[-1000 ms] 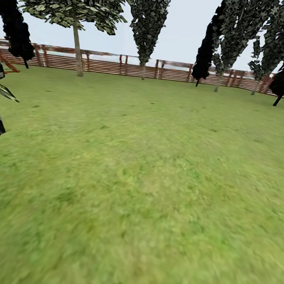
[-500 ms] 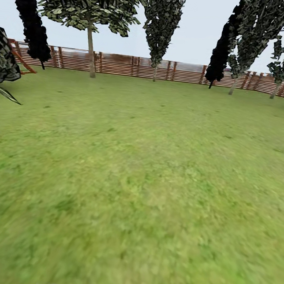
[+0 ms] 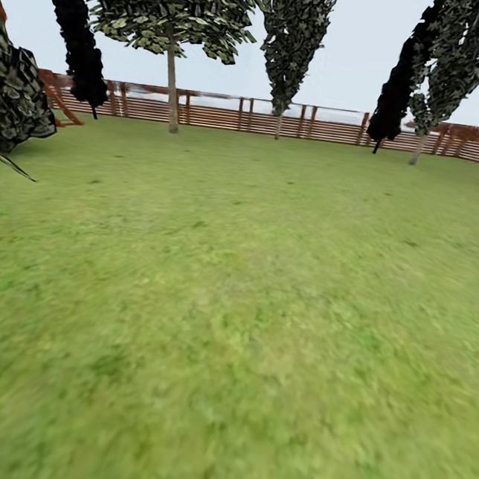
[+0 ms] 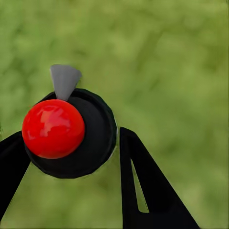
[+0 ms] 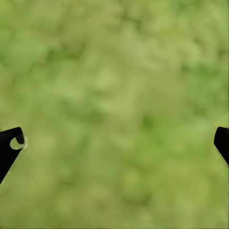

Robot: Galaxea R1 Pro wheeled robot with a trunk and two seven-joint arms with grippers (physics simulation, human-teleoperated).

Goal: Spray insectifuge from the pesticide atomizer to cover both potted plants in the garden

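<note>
Left tool (image 4: pixel 71 138): closed on the atomizer (image 4: pixel 71 133) — a round black body with a red ball and a grey nozzle, gripped between the dark fingers, carried over the grass so it is ready to spray.
Right tool (image 5: pixel 114 143): wide open with nothing in it — only the two fingertips show at the frame edges, grass between them; in the head view its white tip sits low, near the robot.
Lawn (image 3: pixel 249 286): open grass running from the robot out to the fence (image 3: pixel 284 121).
Trees: a row standing along the fence.
Bush (image 3: pixel 13 99): dark, scaly, near the fence's left end.
Step, as I judge it: travelling with the atomizer in hand, looking for the plants.
</note>
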